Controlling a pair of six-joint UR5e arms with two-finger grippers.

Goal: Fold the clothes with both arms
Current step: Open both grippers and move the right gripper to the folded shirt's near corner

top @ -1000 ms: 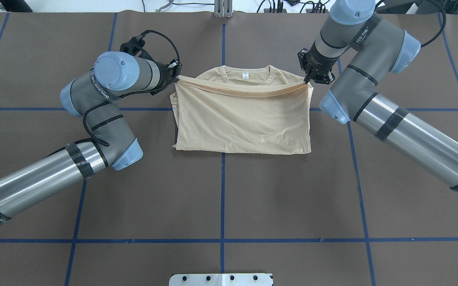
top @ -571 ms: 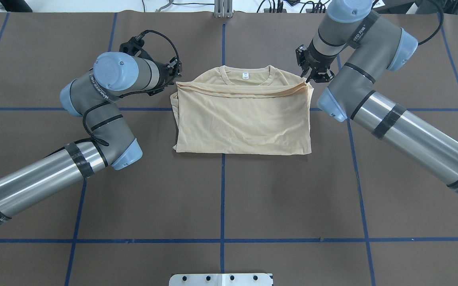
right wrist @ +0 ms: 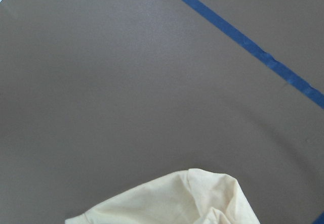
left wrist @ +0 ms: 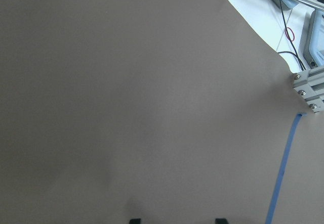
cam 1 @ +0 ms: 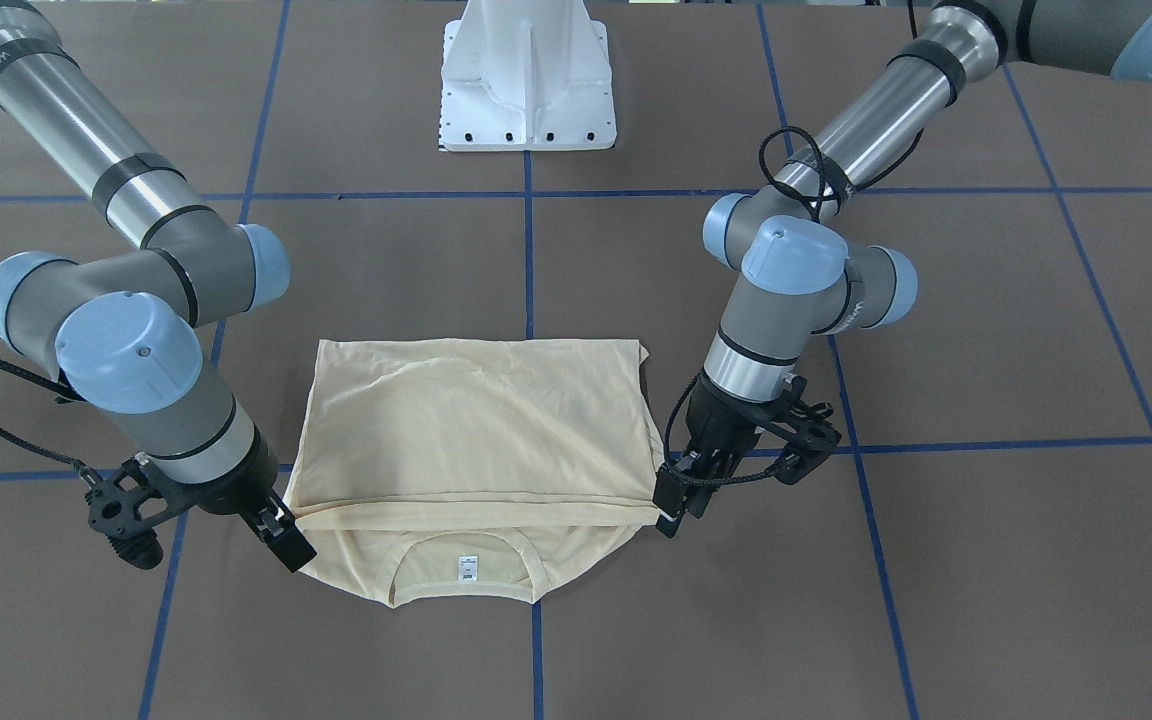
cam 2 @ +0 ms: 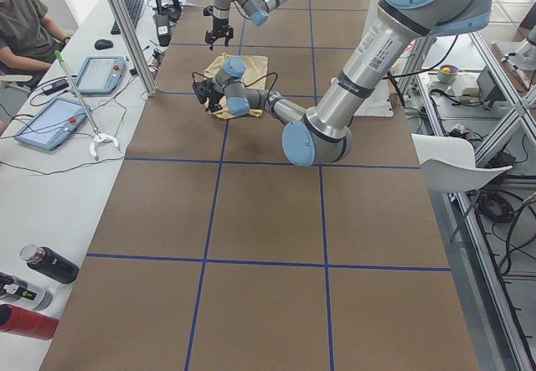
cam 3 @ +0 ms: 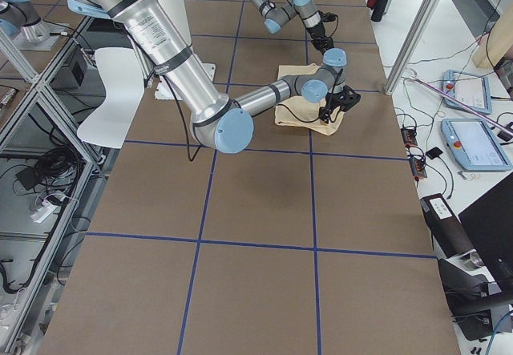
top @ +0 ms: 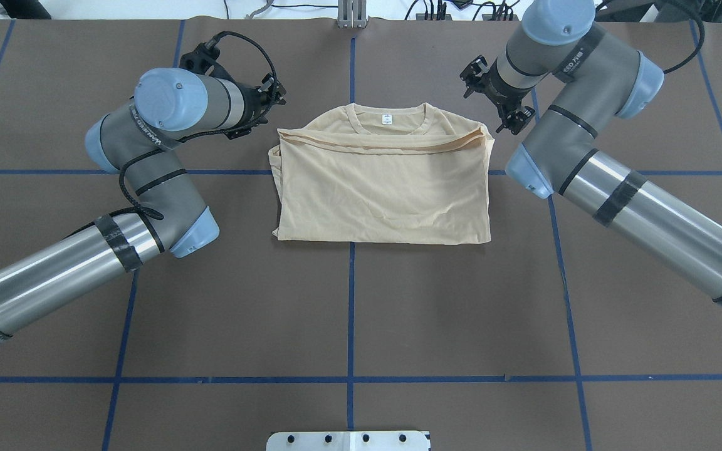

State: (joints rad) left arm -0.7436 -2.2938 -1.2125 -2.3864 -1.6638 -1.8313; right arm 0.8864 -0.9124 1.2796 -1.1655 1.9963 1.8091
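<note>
The T-shirt [top: 380, 188] lies flat in the middle of the bench [top: 361, 313], doubled over on itself into a wide rectangle. Its upper layer ends just short of the collar, so the neckline and its small white label [top: 387, 118] show on the side away from my base [cam 1: 528, 75]. My left arm [top: 167, 119] bends in toward the shirt's far left corner. My left jaws hang just beside that corner, apart from the cloth. Their two fingertips [left wrist: 134, 220] stand wide with only bare bench between them. My right arm [top: 561, 75] mirrors it at the far right corner. From the right wrist, a loose corner of cloth lies on the bench below. My right jaws grip nothing, and they stand wide open.
</note>
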